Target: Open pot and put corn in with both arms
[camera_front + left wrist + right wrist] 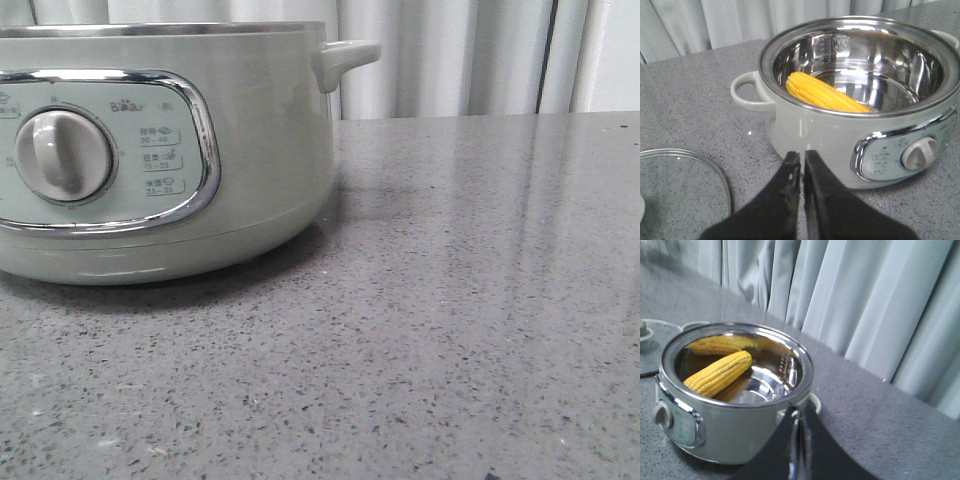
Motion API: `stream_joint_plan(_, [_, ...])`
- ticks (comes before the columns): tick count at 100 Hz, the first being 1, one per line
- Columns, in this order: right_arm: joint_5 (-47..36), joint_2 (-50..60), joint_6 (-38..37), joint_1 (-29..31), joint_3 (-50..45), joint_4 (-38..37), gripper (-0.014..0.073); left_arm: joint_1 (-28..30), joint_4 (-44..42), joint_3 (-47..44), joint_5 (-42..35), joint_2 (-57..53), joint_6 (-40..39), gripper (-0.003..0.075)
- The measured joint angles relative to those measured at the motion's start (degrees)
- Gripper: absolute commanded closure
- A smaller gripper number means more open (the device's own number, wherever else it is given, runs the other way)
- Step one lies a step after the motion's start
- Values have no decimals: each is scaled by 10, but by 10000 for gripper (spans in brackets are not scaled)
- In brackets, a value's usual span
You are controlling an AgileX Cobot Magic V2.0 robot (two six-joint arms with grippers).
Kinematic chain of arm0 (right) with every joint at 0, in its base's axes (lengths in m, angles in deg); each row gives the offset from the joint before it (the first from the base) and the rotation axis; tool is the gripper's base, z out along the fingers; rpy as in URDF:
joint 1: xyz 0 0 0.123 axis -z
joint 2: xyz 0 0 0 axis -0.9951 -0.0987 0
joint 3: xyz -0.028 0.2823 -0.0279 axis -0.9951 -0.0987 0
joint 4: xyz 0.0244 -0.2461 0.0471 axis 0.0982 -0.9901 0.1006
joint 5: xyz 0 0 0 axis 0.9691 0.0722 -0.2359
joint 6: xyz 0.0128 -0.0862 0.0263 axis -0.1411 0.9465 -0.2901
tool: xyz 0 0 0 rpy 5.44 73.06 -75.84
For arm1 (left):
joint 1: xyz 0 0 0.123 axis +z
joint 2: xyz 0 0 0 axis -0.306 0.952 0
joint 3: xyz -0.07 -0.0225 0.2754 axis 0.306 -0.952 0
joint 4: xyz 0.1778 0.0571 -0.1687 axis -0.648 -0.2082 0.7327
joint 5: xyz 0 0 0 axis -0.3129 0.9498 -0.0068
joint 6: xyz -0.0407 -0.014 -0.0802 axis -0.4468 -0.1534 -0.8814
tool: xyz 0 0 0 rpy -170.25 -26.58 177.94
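Right of centre in the left wrist view and left of centre in the right one, the pot (860, 110) stands uncovered on the grey speckled table (450, 350), its steel inner bowl bare to the rim. Corn (825, 94): one yellow cob lying tilted inside the bowl, leaning against the wall on the side of the looped handle (746, 91); its reflection shows on the polished steel in the right wrist view. Lid (685, 187): clear glass with a metal rim, flat on the table beside the pot, apart from it, on the looped-handle side. Left gripper (803, 162): black fingers nearly together, only a thin slit between them, nothing held; it hangs in front of the pot's control-panel side. Right gripper (800, 440): fingers likewise drawn close and empty, near the stubby handle. Front view: pot at the table's left edge, knob (62, 155) and chrome-framed panel facing the camera; grey curtain (865, 305) behind the far edge.
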Motion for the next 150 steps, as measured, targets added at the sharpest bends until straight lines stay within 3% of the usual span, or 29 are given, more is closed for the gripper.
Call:
stream_joint_plan(12, [-30, 113, 0, 17, -97, -17, 643, -1, 6, -28, -25, 0, 2, 741])
stream_joint_plan(28, [-49, 192, 0, 36, -150, -21, 643, -2, 31, -46, -69, 0, 4, 741])
stream_joint_plan(108, [-71, 199, 0, 41, -154, -26, 643, -2, 48, -61, -103, 0, 5, 741])
stream_joint_plan(122, [-71, 199, 0, 41, -154, -26, 643, -2, 9, -114, -144, -19, 5, 741])
stream_joint_plan(136, [-71, 199, 0, 41, -154, -26, 643, -2, -44, -221, -255, -84, 1, 741])
stream_joint_plan(150, [-71, 199, 0, 41, -154, -26, 643, -2, -99, -333, -333, -167, -58, 741])
